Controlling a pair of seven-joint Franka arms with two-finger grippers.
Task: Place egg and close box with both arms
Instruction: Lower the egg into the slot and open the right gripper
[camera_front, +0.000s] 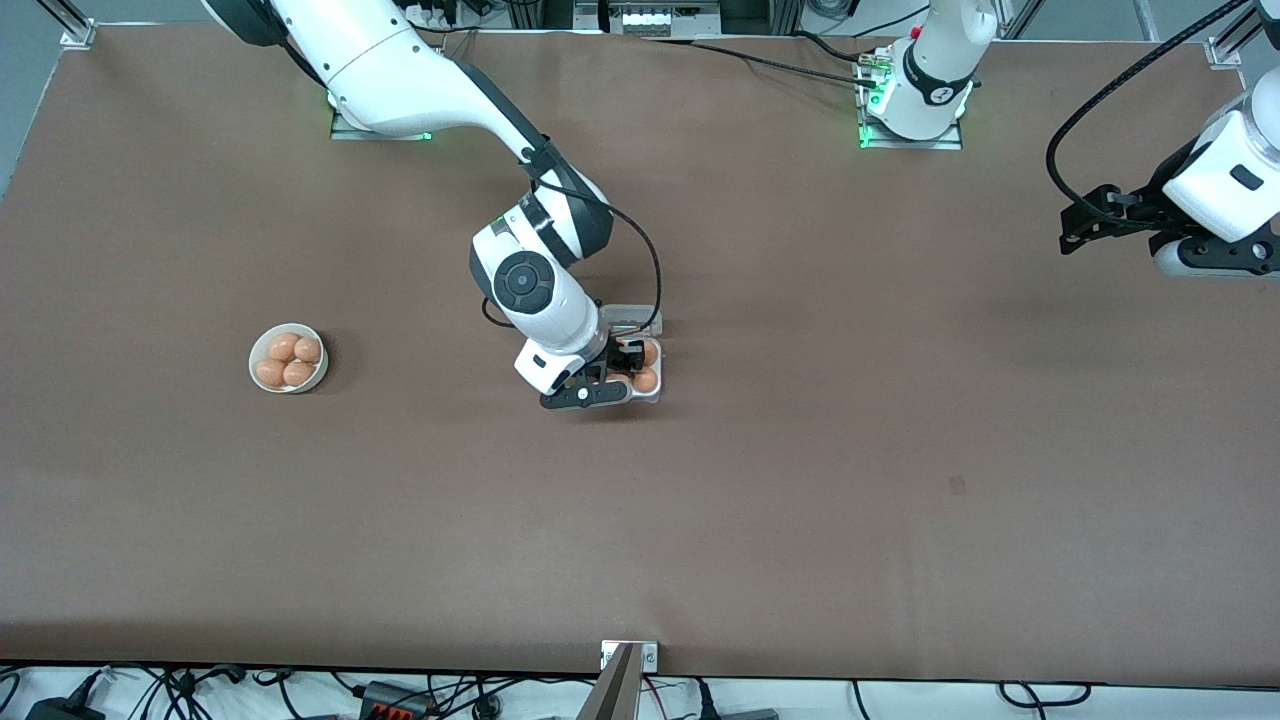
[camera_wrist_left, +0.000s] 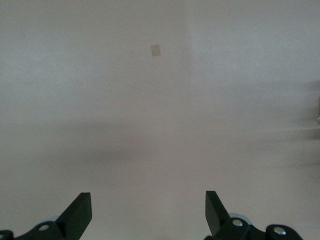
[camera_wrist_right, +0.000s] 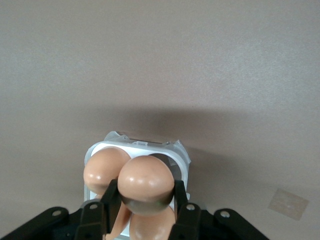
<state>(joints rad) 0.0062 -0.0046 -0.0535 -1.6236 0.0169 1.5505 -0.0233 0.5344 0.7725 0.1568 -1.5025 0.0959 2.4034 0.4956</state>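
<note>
The box (camera_front: 648, 366) sits near the middle of the brown table (camera_front: 800, 480), its clear lid (camera_front: 632, 320) lying open flat on the side farther from the front camera. Going across the front view from the right arm's end, a round white bowl (camera_front: 257, 377) comes first, well apart from the box and holding four brown eggs (camera_front: 288, 361). Next comes the right arm (camera_front: 440, 90), reaching down from its base so that the right gripper (camera_front: 608, 375) hangs directly over the box. Its fingers (camera_wrist_right: 110, 196) are clamped on a brown egg (camera_wrist_right: 147, 183), held just above the white tray (camera_wrist_right: 181, 161). Two eggs (camera_front: 646, 366) show in the cells on the side toward the left arm's end; the right wrist view shows another egg (camera_wrist_right: 102, 167) in the tray beside the held one. Last, the left arm (camera_front: 1225, 175) waits at its own end of the table, the left gripper (camera_wrist_left: 148, 216) up over bare tabletop with its fingers spread wide and nothing between them.
</note>
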